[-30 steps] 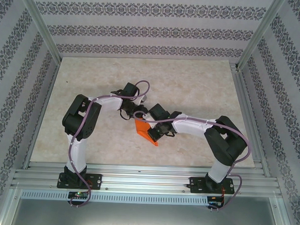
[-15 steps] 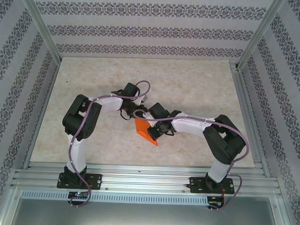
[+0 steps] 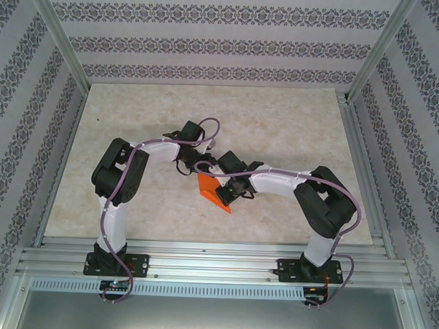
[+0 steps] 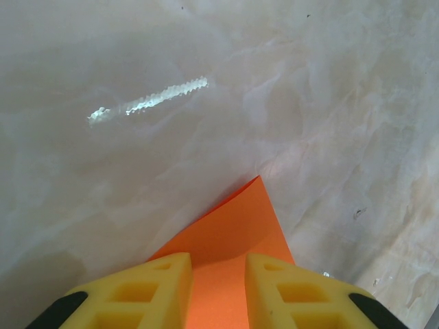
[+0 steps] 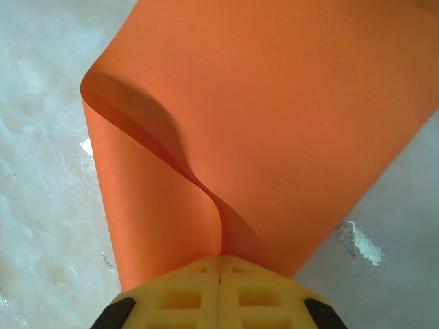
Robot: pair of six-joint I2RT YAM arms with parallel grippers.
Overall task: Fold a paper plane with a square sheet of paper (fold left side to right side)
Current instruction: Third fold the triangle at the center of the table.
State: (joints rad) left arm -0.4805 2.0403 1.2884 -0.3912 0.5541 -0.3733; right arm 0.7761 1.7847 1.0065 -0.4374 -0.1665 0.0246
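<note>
Pale marbled beige tabletop (image 3: 279,123) carries the work. Near its middle, slightly toward the near edge, sits the thin bright orange square sheet of paper (image 3: 212,192), which reads from above as a small slanted wedge. In the right wrist view one edge of the sheet is lifted and curled over the flat part, with a soft rounded bend rather than a pressed crease. That raised edge runs straight into the right gripper (image 5: 221,288), whose yellow ribbed fingers (image 5: 267,298) are pinched together on the paper. In the left wrist view a pointed corner of the sheet lies flat on the table. The left gripper (image 4: 218,288) is over it with its yellow fingers (image 4: 137,295) parted and orange showing in the gap; whether they touch the paper I cannot tell. From above, the two black wrist heads crowd in over the sheet and hide part of it. The white left arm (image 3: 151,153) and white right arm (image 3: 277,183) bend inward toward each other, and purple cables (image 3: 207,124) loop along them. A bright streak of glare (image 4: 147,101) lies on the bare table beyond the corner. Silver aluminium rails (image 3: 215,263) frame the near edge, and small circuit boards (image 3: 116,285) by the bases are too small to read. Grey wallpaper with ornamental bands (image 3: 210,46) closes in the sides and back.
</note>
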